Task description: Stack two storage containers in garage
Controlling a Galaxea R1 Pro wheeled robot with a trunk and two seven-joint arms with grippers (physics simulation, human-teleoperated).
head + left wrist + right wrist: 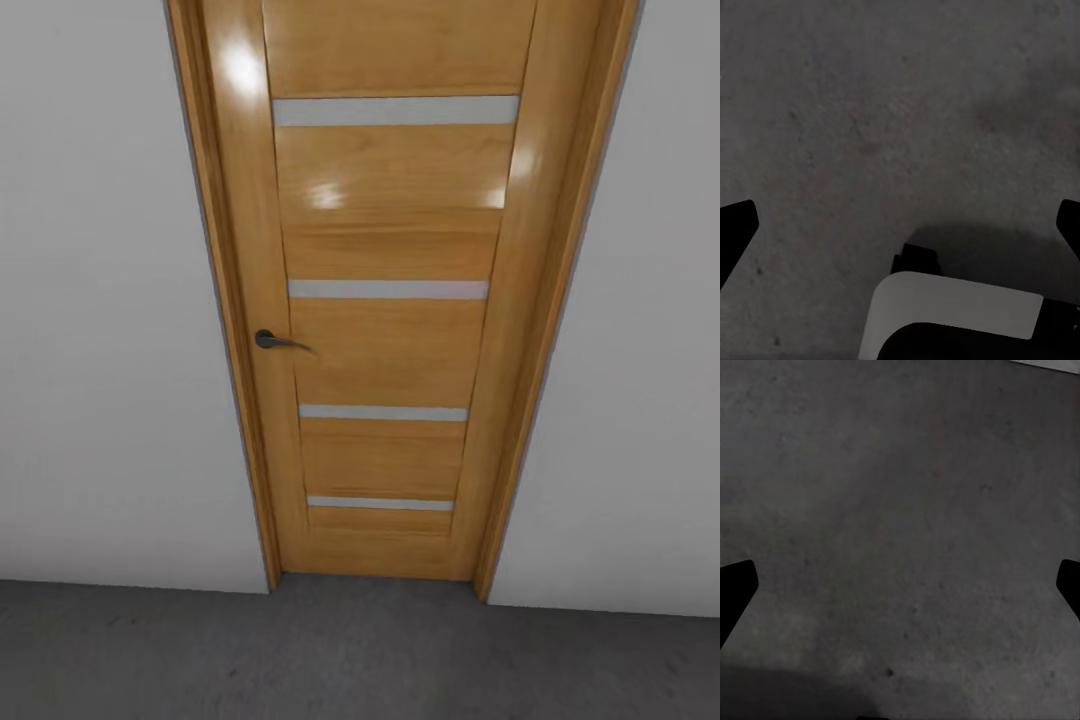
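No storage container is in view. In the left wrist view my left gripper [900, 225] is open, its dark fingertips [736, 229] spread wide over the dark grey speckled floor [870, 112], with nothing between them. My right gripper [900, 589] is open in the same way above the floor [907, 510], also empty. A white and black part of the robot's base [952, 307] shows under the left gripper.
A closed honey-coloured wooden door [385, 300] with pale horizontal glass strips stands straight ahead, with a dark lever handle [275, 341] on its left side. White walls [100, 350] flank it. Dark grey floor [350, 650] runs up to the threshold.
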